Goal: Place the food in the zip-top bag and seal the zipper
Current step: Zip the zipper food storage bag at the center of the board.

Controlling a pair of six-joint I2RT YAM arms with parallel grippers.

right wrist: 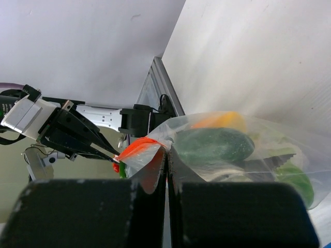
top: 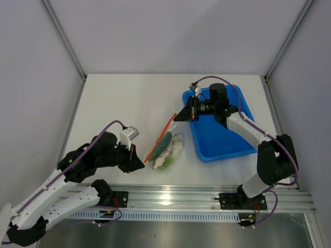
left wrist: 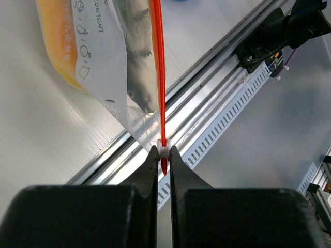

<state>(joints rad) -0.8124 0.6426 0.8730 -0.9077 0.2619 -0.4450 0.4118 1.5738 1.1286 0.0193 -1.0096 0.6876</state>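
Left gripper is clamping the near end of the zipper, jaws closed tight on the orange-red strip. Right gripper is pinching the far corner of the zip-top bag, fingers closed on the plastic. The bag is stretching between them over the table, just left of the blue tray, and the food is sitting inside. Whether the bag's underside is touching the table is unclear.

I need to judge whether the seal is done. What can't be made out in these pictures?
Whether the zipper is closed along its length: edge-on in the left wrist view, too small from above.
The zip-top bag corner between the right jaws: blurred and covered, right wrist view.
How many food pieces are inside: overlapping behind crinkled plastic in every view.
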